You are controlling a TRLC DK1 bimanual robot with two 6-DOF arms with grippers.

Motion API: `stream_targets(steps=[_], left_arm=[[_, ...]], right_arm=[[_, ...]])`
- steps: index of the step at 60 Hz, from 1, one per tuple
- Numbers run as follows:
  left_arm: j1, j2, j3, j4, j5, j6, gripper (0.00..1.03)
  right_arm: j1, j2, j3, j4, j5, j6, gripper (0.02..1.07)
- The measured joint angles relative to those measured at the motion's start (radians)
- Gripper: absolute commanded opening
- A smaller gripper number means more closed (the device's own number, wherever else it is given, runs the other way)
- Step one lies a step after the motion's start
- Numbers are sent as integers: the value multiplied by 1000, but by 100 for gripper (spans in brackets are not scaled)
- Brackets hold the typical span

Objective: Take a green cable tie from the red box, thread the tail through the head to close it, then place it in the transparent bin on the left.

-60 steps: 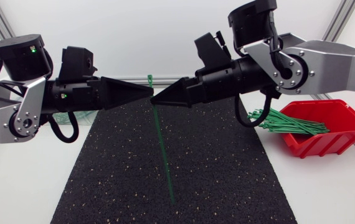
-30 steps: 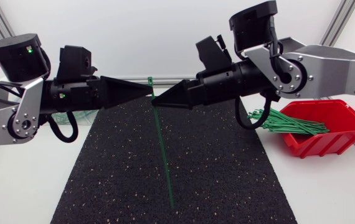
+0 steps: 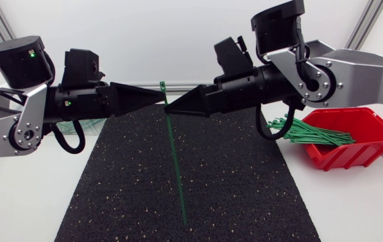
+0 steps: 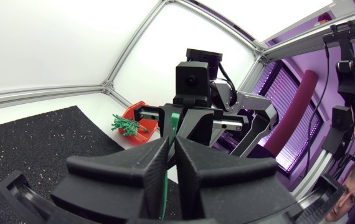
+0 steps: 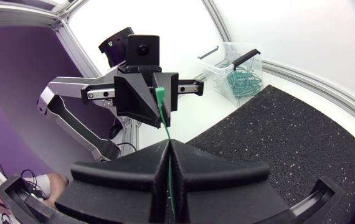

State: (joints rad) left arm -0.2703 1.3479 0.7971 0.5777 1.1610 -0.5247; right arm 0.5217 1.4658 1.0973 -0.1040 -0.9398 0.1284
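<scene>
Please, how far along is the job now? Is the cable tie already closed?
Done: one green cable tie is out of the red box. In hand: the left gripper and the right gripper both pinch it near its head; it hangs straight, tail free over the black mat. To do: threading the tail through the head, then dropping it in the transparent bin.

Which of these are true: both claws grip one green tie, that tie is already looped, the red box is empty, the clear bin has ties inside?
1. Both grip one tie: true. The left gripper and right gripper are each shut on the cable tie.
2. Already looped: false. It hangs straight, its tail unthreaded.
3. The red box is empty: false. It holds a bundle of spare ties.
4. The transparent bin has ties inside: true. Green ties lie in it.
</scene>
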Motion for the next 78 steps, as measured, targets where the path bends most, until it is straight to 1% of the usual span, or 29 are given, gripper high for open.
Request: stream_targets(steps=[6,20,37,44,45,46,49,52,57,64,69,72,78], left_arm=[[-1,0,0,0,-5,0,9],[-6,0,0,0,-10,0,4],[-8,1,0,0,-18,-4,4],[-8,8,0,1,-24,-26,4],[-8,8,0,0,-26,-26,3],[-8,9,0,0,-30,-28,3],[-8,9,0,0,-37,-30,3],[-7,9,0,0,-42,-33,3],[4,8,0,-12,-44,-33,3],[50,1,0,-37,-40,-33,3],[80,-2,2,-55,-38,-33,3],[93,-2,4,-70,-35,-33,3],[116,-2,12,-95,-24,-30,3]], right_arm=[[0,-2,0,0,0,3,7],[1,-5,0,0,-3,3,7],[5,-6,0,0,-2,3,8],[7,-6,0,0,2,3,8],[6,-6,0,0,2,3,10],[6,-6,0,0,2,3,14],[5,-6,0,-2,3,2,30],[0,-6,0,-12,4,-6,40],[-10,-6,4,-63,2,-43,52],[-34,-7,9,-122,6,-102,63],[-42,-7,25,-170,29,-149,65],[-45,-7,39,-213,48,-188,71],[-45,-7,68,-306,95,-283,75]])
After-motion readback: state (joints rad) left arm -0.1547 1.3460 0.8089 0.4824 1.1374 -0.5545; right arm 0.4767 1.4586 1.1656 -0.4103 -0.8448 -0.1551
